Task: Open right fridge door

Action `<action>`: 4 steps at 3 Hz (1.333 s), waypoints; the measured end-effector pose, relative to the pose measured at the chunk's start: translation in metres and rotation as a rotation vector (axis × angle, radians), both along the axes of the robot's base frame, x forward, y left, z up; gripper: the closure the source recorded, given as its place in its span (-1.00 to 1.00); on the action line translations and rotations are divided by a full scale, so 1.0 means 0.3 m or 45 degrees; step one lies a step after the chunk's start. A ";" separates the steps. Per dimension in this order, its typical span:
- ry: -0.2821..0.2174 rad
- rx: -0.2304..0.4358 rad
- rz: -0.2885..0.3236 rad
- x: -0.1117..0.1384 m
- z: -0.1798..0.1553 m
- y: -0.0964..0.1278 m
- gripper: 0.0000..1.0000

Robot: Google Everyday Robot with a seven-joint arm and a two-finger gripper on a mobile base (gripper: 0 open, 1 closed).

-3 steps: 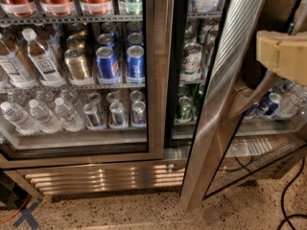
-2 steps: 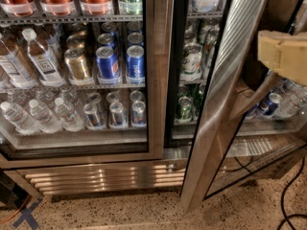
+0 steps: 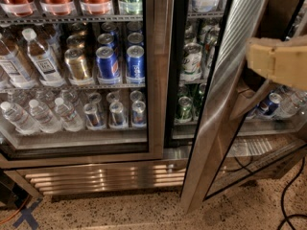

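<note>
Tan blocky gripper (image 3: pixel 277 61) at the right edge, mid-height, close to the door's outer side. Grip state: part open; contact: cannot tell. Tall glass right fridge door with wide brushed-steel frame (image 3: pixel 218 109) stands ajar, running diagonally from upper right to bottom centre. Looks mid-swing. Next move: drive it wider along the hinge arc, clear of the black floor cable (image 3: pixel 284 200).

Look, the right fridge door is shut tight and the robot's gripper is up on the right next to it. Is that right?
Not quite. The right fridge door is not shut tight. The camera view shows it standing open, with its steel edge angled out from the fridge and green cans uncovered on the shelf inside. The gripper is indeed up on the right next to it.
</note>
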State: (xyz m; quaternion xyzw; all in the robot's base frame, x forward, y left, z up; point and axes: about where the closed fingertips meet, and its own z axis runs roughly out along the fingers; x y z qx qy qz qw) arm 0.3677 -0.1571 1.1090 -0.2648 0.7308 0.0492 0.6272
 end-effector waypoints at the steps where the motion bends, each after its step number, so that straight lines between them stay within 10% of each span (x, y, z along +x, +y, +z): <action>1: 0.000 0.000 0.000 0.000 0.000 0.000 -0.49; 4: 0.000 0.000 0.000 0.000 0.000 0.000 -0.49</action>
